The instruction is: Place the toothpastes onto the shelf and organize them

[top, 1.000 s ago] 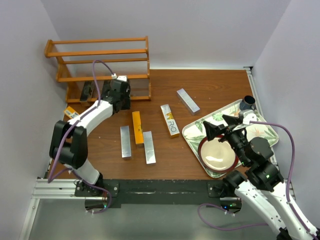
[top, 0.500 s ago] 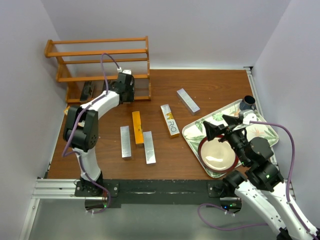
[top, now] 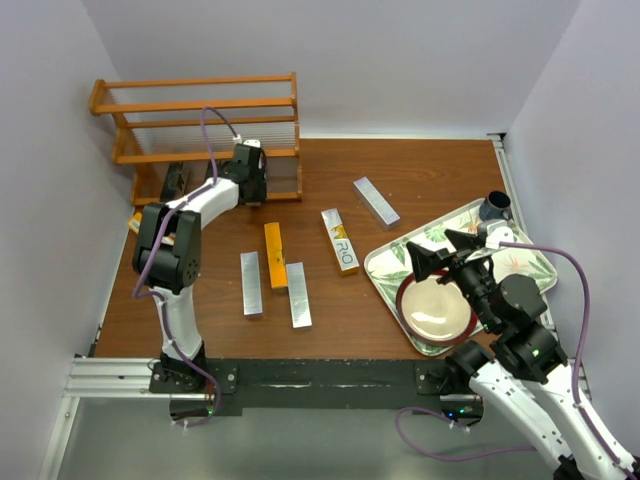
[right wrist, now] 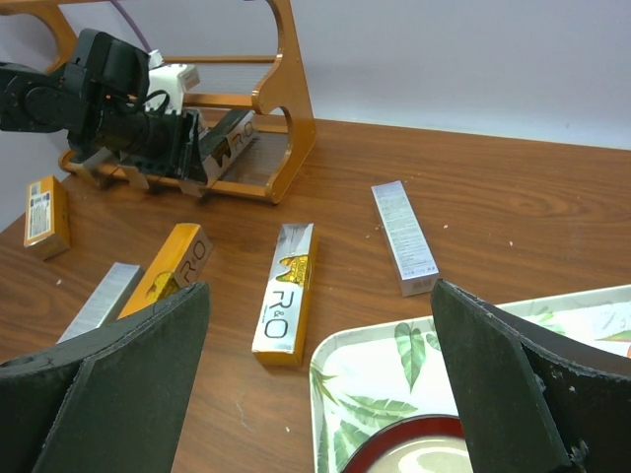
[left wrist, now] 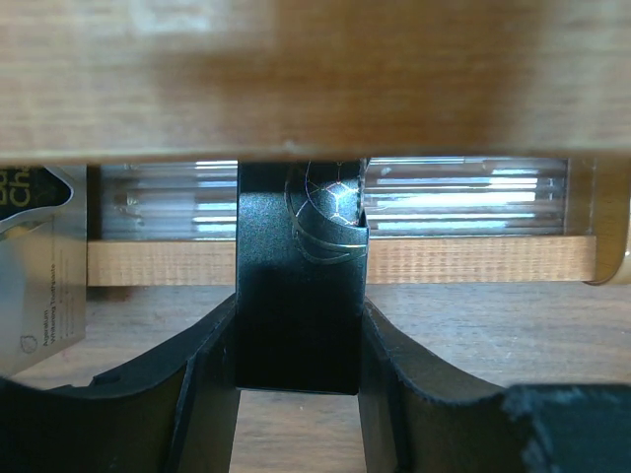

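My left gripper (top: 248, 176) is shut on a black toothpaste carton (left wrist: 296, 286) and holds it at the bottom tier of the orange-brown shelf (top: 200, 102). The carton's far end reaches between the shelf rails (left wrist: 473, 258). Another dark carton (top: 175, 181) sits in the bottom tier further left. On the table lie two silver cartons (top: 251, 283) (top: 298, 294), an orange one (top: 275, 256), a gold-and-white one (top: 340, 240), a third silver one (top: 376, 202) and an orange one (right wrist: 44, 212) by the shelf's left end. My right gripper (top: 445, 248) hangs open over the tray, holding nothing.
A leaf-patterned tray (top: 530, 262) at the right holds a red-rimmed bowl (top: 436, 308). A dark cup (top: 494, 207) stands at the tray's far corner. Walls close in on the left, back and right.
My left arm has pushed the black carton away from me, in toward the shelf's bottom tier, and its elbow has swung in. The right arm has stayed still.
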### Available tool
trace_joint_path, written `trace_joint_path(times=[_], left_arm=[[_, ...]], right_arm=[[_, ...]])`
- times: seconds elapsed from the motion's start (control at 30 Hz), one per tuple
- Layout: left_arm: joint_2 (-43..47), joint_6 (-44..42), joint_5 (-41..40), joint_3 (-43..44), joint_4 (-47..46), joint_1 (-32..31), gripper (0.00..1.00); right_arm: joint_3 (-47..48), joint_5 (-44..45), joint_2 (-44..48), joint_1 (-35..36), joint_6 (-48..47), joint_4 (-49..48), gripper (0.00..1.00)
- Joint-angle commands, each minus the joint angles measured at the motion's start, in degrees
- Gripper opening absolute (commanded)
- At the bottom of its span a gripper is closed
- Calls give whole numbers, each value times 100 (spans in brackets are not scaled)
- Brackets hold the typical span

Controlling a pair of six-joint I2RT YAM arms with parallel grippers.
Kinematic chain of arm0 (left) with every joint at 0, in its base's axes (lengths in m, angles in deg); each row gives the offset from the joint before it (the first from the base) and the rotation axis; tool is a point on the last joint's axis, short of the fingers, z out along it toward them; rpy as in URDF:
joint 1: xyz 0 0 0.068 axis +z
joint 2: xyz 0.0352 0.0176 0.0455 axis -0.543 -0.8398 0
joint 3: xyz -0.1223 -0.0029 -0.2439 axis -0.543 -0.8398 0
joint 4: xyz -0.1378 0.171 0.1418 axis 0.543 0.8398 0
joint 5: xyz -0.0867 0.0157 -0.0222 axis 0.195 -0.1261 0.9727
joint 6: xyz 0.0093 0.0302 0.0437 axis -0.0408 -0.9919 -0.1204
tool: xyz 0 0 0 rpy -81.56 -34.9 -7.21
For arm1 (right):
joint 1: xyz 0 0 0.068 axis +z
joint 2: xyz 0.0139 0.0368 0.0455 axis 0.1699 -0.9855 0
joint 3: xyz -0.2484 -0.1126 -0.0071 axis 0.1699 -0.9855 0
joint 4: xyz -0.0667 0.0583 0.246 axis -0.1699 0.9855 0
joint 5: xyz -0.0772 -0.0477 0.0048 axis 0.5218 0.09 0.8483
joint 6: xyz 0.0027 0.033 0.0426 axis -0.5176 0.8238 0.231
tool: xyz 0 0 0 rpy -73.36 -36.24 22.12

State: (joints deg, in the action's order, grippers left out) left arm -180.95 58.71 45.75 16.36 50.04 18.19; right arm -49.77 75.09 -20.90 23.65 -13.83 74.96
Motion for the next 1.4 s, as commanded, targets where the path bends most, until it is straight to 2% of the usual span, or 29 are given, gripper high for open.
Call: trace_joint_path(times=[0.0,0.07,0.37,0.53,0.83,1.03,1.13,1.17,1.37], left_arm=[[27,29,80,286,-327,37,51],[53,47,106,277,-292,46,61],[465,117,89,31,-134,46,89],[1168,362,229,-460,-125,46,99],[3135,907,256,-1928,165,46,100],[3866,1224,-376,-2456,911,46,99],[4270,1496,-938,-2825,1149,64,99],[4385,1671,-1227,-3026,1211,133,100],[5089,2234,-1729,-3721,1317,853,100]], right_arm=[[184,73,19,32,-20,-67,99],[184,73,11,32,-20,-76,99],[184,73,37,32,-29,-76,99],[184,55,46,32,-11,-85,99],[166,29,125,32,-3,-76,99],[166,-24,134,41,24,-85,99],[166,-6,177,41,32,-94,99],[157,2,212,41,32,-85,99],[140,-59,239,41,76,-129,99]])
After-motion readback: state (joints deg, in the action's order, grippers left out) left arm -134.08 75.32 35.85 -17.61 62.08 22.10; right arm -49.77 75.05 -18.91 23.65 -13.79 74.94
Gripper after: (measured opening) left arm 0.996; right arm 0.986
